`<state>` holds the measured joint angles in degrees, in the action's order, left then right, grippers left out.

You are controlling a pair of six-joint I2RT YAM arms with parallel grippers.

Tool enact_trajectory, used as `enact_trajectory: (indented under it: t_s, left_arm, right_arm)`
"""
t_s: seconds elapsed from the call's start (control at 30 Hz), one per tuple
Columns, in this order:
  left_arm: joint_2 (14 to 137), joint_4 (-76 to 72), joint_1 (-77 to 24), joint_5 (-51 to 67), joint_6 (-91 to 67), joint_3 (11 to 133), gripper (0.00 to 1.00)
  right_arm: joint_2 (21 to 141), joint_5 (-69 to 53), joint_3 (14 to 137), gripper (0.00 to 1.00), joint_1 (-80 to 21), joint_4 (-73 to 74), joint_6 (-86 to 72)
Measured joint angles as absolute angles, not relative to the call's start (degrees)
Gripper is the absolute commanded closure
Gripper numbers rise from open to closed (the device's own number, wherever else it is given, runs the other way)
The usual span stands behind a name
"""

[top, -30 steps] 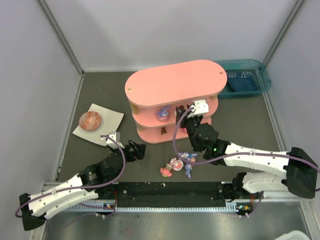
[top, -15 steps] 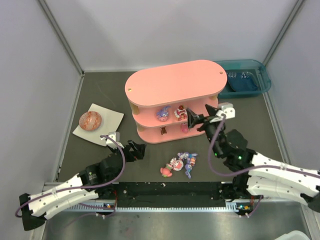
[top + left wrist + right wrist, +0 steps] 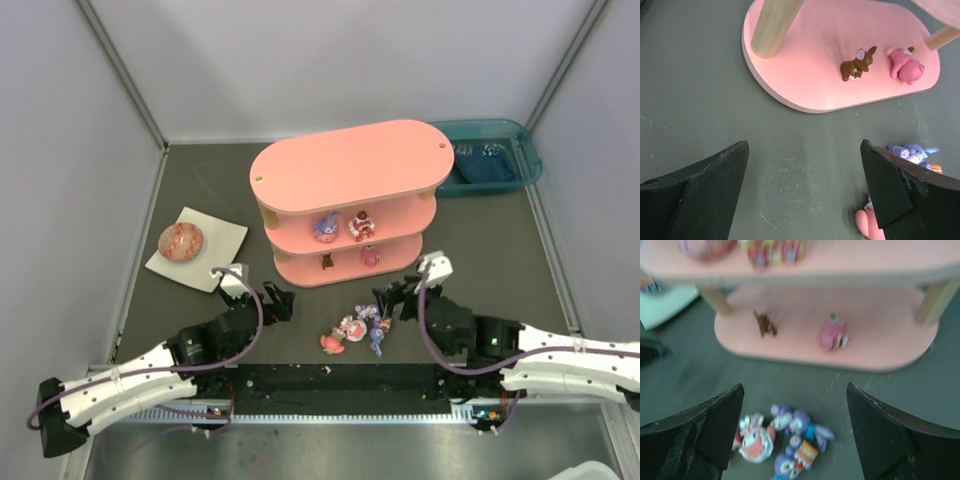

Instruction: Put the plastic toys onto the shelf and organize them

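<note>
The pink three-tier shelf (image 3: 345, 165) stands mid-table. On its middle tier are a purple toy (image 3: 325, 228) and a red-white toy (image 3: 361, 225). On its bottom tier are a brown toy (image 3: 327, 262) (image 3: 858, 62) (image 3: 765, 325) and a pink toy (image 3: 370, 257) (image 3: 905, 69) (image 3: 832, 336). Several toys (image 3: 357, 329) (image 3: 790, 437) lie loose on the mat in front of the shelf. My right gripper (image 3: 392, 296) (image 3: 796, 432) is open and empty just right of that pile. My left gripper (image 3: 277, 300) (image 3: 805, 187) is open and empty to the pile's left, a pink toy (image 3: 867, 225) by its right finger.
A white square plate (image 3: 205, 250) with a brown-red speckled ball (image 3: 181, 241) lies at the left. A teal bin (image 3: 490, 160) stands at the back right behind the shelf. Grey walls close in the table on three sides.
My right gripper has drawn back from the shelf's middle tier, leaving the red-white toy there, and has come down toward the loose pile. My left gripper has hardly moved.
</note>
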<state>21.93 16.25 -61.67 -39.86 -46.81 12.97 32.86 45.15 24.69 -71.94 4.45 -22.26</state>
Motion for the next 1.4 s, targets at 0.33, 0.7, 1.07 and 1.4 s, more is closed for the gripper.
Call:
enact_trajectory:
  t_s: [0.33, 0.7, 1.07, 1.4]
  left_arm:
    - [26.06, 13.32, -61.67, -37.98, -46.00, 12.97, 0.01]
    - [28.51, 10.39, -61.67, -36.86, -45.01, 12.99, 0.01]
    - [28.40, 7.20, -61.67, -30.74, -43.07, 12.88, 0.01]
    - [31.92, -1.41, -62.13, -12.25, -41.17, 7.55, 0.01]
  right_arm:
    - [44.60, 46.63, 17.67, 0.35, -76.75, 8.97, -45.76]
    - [49.43, 46.22, 17.82, 0.47, -76.75, 12.75, -57.74]
    - [48.38, 44.38, 19.66, 0.46, -76.77, 10.92, -52.38]
    - [48.05, 44.21, 19.66, 0.44, -76.77, 9.08, -49.98]
